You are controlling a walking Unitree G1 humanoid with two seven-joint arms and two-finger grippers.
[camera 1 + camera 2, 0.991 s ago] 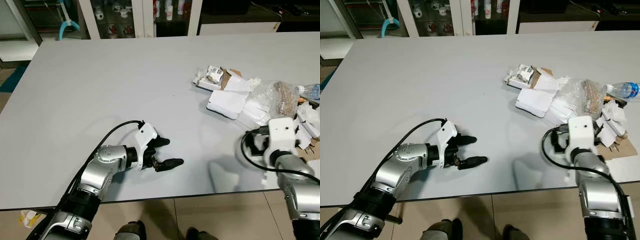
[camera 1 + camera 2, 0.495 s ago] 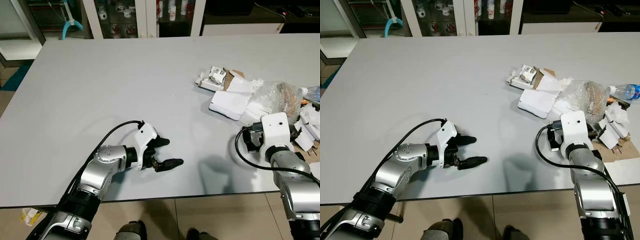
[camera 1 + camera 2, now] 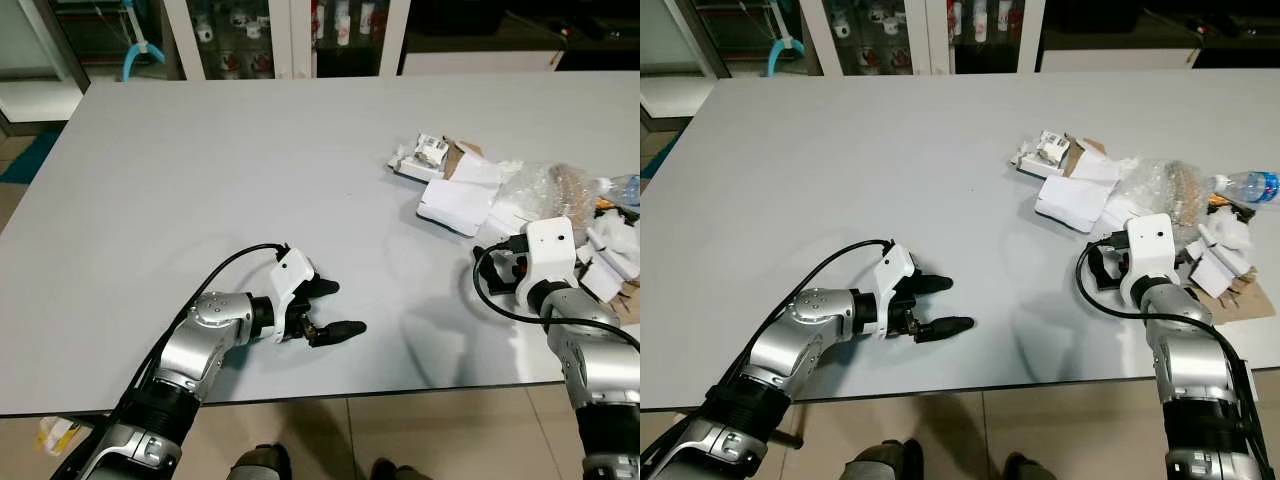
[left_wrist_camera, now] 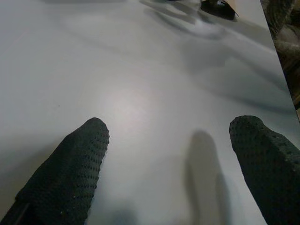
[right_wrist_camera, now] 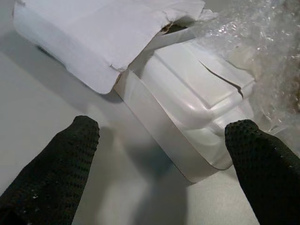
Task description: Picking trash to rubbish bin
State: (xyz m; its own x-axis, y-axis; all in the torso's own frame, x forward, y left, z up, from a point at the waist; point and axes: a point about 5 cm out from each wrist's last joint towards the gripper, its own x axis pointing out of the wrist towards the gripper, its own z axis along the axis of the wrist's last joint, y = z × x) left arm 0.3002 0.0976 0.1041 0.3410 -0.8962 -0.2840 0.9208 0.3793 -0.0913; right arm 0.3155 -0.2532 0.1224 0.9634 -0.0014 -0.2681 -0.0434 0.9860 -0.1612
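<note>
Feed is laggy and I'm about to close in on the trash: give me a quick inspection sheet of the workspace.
Surface: grey table, bare apart from the right side.
Job's things: trash pile with white foam box, torn paper, bubble wrap, water bottle.
Clutter: nothing seen beyond the pile.
Grippers: left gripper rests low over bare table, jaws apart; right gripper faces the foam box, jaws apart, nothing held.
Cables: black cable at left wrist.
Surroundings: glass cabinet behind the table.
</note>
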